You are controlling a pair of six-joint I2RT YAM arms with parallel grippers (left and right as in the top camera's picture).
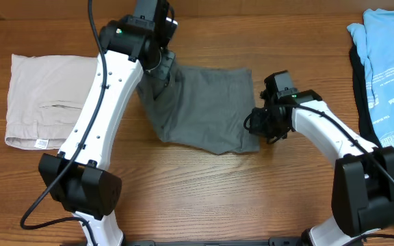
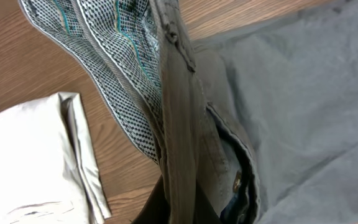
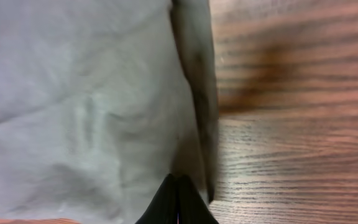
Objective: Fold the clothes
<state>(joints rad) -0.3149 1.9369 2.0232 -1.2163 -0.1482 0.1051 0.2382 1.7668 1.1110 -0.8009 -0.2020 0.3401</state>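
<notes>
Grey shorts (image 1: 204, 102) on tabletop (image 1: 204, 191), opposite ends clamped by left gripper (image 1: 161, 65), right gripper (image 1: 260, 130); beige shorts (image 1: 46, 96), blue shirt (image 1: 388, 61) flanking

The dark grey shorts (image 1: 204, 109) are plain, with no print. Their turned-out lining (image 2: 104, 56) is white, speckled with fine black dots (a thin teal line of stitching runs through it). The beige shorts (image 1: 46, 96) are pale and carry a small white tag (image 1: 41, 143). The shirt (image 1: 388, 61) is light blue with white print, beside a black cloth (image 1: 358, 102). The table (image 1: 204, 191) is warm brown with darker wood grain. The left arm (image 1: 104, 89) and right arm (image 1: 320, 126) are white with black joints.
</notes>
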